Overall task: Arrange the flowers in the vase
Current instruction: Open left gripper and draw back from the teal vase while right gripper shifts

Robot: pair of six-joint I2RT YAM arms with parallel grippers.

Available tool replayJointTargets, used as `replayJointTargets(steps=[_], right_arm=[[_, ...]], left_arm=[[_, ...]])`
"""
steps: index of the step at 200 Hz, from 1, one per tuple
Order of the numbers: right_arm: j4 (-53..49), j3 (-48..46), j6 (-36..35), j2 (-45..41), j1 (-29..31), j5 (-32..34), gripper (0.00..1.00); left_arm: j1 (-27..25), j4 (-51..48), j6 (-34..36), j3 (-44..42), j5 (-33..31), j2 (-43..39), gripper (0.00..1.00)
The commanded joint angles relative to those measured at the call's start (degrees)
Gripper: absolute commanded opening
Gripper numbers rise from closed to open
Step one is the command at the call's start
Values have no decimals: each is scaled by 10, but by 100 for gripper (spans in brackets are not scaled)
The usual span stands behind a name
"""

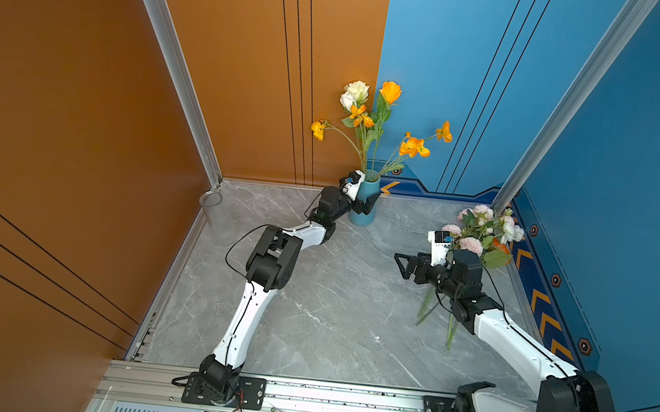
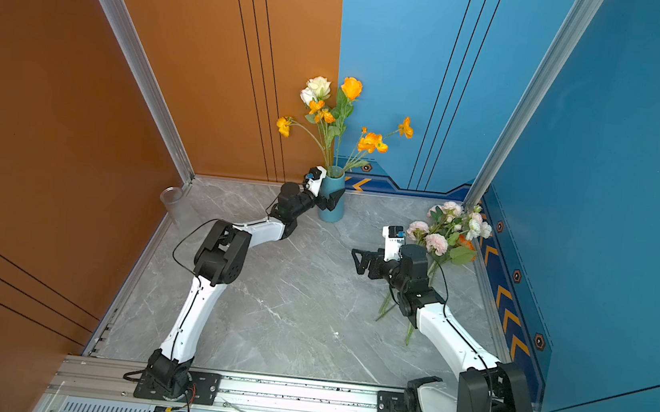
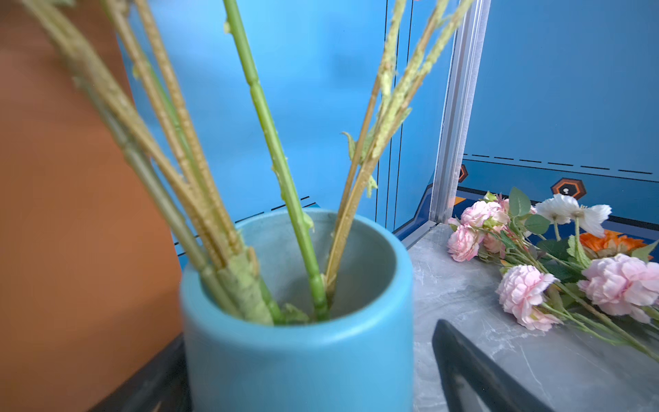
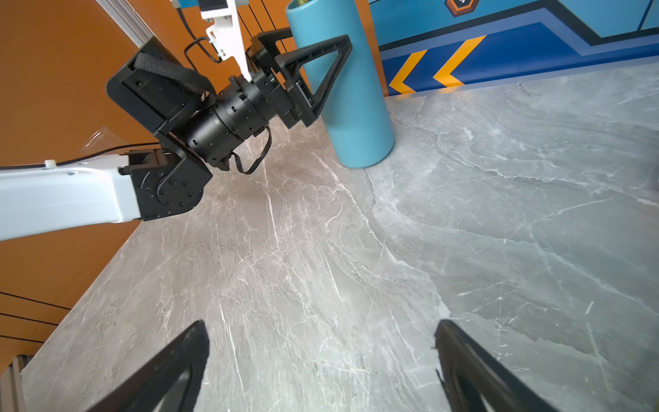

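Note:
A tall blue vase (image 1: 363,208) stands at the back of the table with several flowers (image 1: 371,115) in it, orange and white blossoms on long green stems (image 3: 278,160). My left gripper (image 1: 367,192) is open with its jaws on either side of the vase (image 3: 299,364); one black finger (image 3: 463,367) stands clear of the vase wall. More flowers (image 1: 480,235), pale pink, white and orange, lie on the table at the right (image 3: 527,289). Just left of them hovers my right gripper (image 1: 401,267), open and empty (image 4: 321,324), and its arm crosses their stems.
A clear glass cup (image 1: 210,199) stands in the back left corner. Orange and blue walls with aluminium posts (image 1: 533,161) close in the grey marble table (image 1: 329,319). A metal rail (image 1: 341,396) with both arm bases runs along the front edge.

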Motion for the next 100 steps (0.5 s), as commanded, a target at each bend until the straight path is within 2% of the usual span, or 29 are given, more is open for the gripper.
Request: replayJointTargets(steps=[1, 23, 56, 88, 100], right_arm=[[-8, 5, -8, -25, -6, 4, 99], [-23, 1, -14, -42, -9, 5, 99], [-46, -4, -25, -72, -2, 4, 100], [-84, -10, -62, -97, 34, 34, 100], [-94, -4, -75, -96, 64, 56, 100]], left_arm=[[10, 110, -46, -68, 27, -66, 98], [18, 179, -87, -163, 19, -111, 98], [16, 214, -80, -310, 2, -197, 98], [-3, 217, -55, -489, -68, -325, 98], [-18, 182, -38, -554, -113, -394, 98]])
